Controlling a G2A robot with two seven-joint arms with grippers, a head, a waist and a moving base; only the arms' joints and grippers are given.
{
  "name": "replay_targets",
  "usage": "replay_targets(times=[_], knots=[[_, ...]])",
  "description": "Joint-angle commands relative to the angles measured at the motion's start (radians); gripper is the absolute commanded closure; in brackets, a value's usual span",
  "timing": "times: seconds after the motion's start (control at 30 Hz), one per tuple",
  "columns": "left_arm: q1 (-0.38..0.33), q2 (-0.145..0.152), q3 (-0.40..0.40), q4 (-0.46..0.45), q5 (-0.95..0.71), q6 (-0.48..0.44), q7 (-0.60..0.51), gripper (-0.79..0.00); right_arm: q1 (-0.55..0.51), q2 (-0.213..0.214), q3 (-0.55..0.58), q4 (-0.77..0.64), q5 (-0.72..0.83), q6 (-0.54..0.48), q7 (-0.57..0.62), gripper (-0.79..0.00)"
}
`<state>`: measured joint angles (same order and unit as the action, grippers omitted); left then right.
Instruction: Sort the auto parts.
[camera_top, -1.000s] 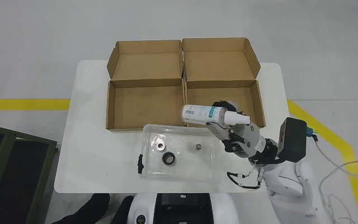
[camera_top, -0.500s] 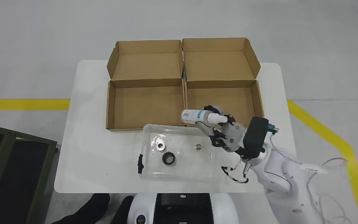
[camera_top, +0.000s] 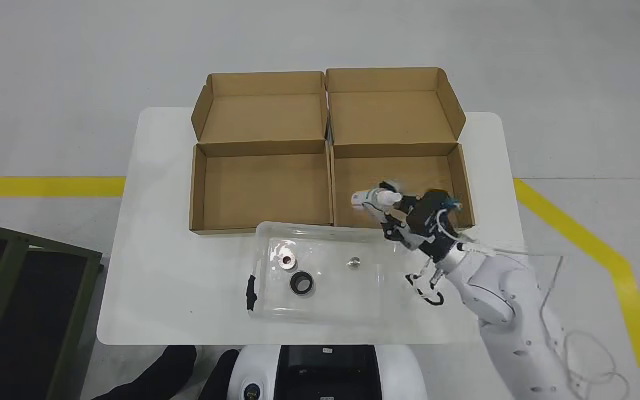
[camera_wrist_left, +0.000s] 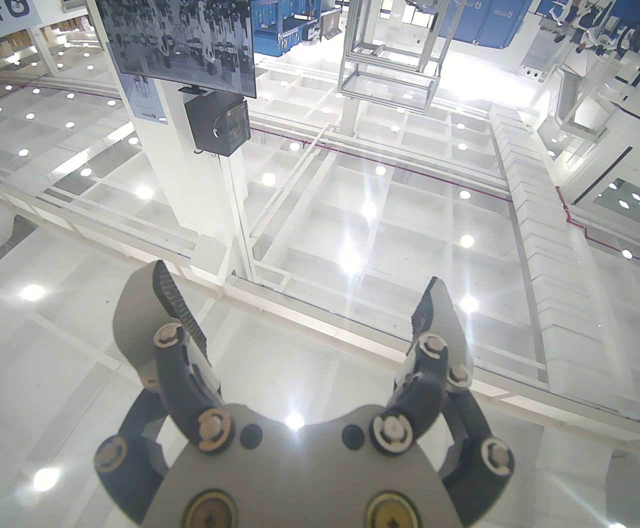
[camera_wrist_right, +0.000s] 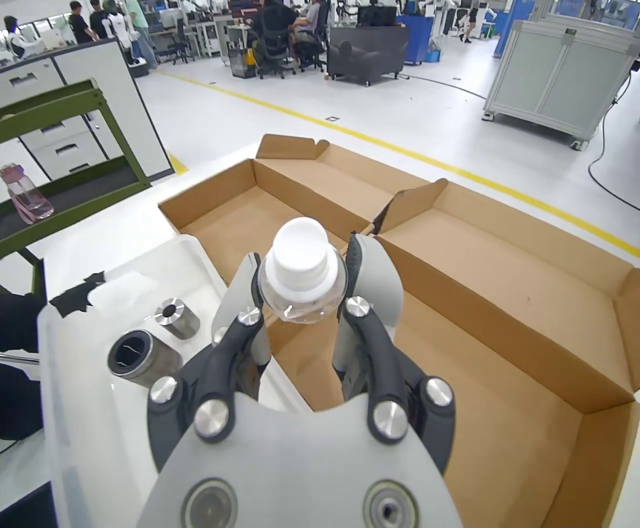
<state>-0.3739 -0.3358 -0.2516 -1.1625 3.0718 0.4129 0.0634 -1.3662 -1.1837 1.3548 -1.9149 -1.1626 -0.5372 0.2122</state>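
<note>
I hold the clear plastic bottle (camera_wrist_right: 300, 280) by its neck in my right gripper (camera_wrist_right: 302, 275), both fingers (camera_wrist_right: 372, 280) pressed against it just below the white cap (camera_wrist_right: 300, 255), which faces back toward my wrist. Seen from above, the bottle (camera_top: 360, 204) lies roughly level over the near left corner of the right cardboard box (camera_top: 440, 170), just beyond the far edge of the clear plastic bin (camera_top: 330, 305).

My right arm (camera_top: 500, 290) comes in from the near right, slanting far and left across the near right part of the white table (camera_top: 160, 250), with the right gripper (camera_top: 392, 208) over the near part of that box. How high the bottle hangs above the box floor, I cannot tell.

The left cardboard box (camera_top: 260, 190) stands side by side with the right one, touching it, both with lids folded back to the far side. In the bin lie a small steel cylinder (camera_wrist_right: 175, 317), a larger dark-rimmed metal sleeve (camera_wrist_right: 140, 352) just beside it, and a small metal piece (camera_top: 353, 263) apart to the right. A strip of black tape (camera_top: 250, 293) sits on the bin's left wall.

My left gripper (camera_wrist_left: 297, 300) is turned up toward the ceiling, its fingers spread wide with nothing between them.
</note>
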Motion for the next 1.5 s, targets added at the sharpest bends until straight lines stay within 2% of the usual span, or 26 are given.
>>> replay_targets(times=[0.0,0.6,1.17,1.2,1.27,1.3,1.4,1.43,1.47], knots=[[0.0,0.0,0.0,0.0,0.0,0.0,0.0,-0.785,0.027,0.0,-0.009,0.024,-0.02,0.01,0.021,0.0],[0.0,0.0,0.0,0.0,0.0,0.0,0.0,-0.785,0.241,-0.02,-0.136,0.231,-0.009,0.067,0.151,0.0],[0.0,0.0,0.0,0.0,0.0,0.0,0.0,-0.785,0.37,-0.042,-0.237,0.396,0.002,0.108,0.243,0.0],[0.0,0.0,0.0,0.0,0.0,0.0,0.0,-0.785,0.372,-0.043,-0.239,0.402,0.002,0.111,0.247,-0.065],[0.0,0.0,0.0,0.0,0.0,0.0,0.0,-0.785,0.377,-0.044,-0.244,0.41,-0.003,0.115,0.251,-0.139],[0.0,0.0,0.0,0.0,0.0,0.0,0.0,-0.785,0.378,-0.044,-0.246,0.413,-0.004,0.116,0.253,-0.249],[0.0,0.0,0.0,0.0,0.0,0.0,0.0,-0.785,0.38,-0.045,-0.25,0.415,-0.008,0.117,0.257,-0.302],[0.0,0.0,0.0,0.0,0.0,0.0,0.0,-0.785,0.38,-0.045,-0.251,0.414,-0.011,0.117,0.259,-0.376],[0.0,0.0,0.0,0.0,0.0,0.0,0.0,-0.785,0.379,-0.045,-0.251,0.413,-0.013,0.118,0.259,-0.533]])
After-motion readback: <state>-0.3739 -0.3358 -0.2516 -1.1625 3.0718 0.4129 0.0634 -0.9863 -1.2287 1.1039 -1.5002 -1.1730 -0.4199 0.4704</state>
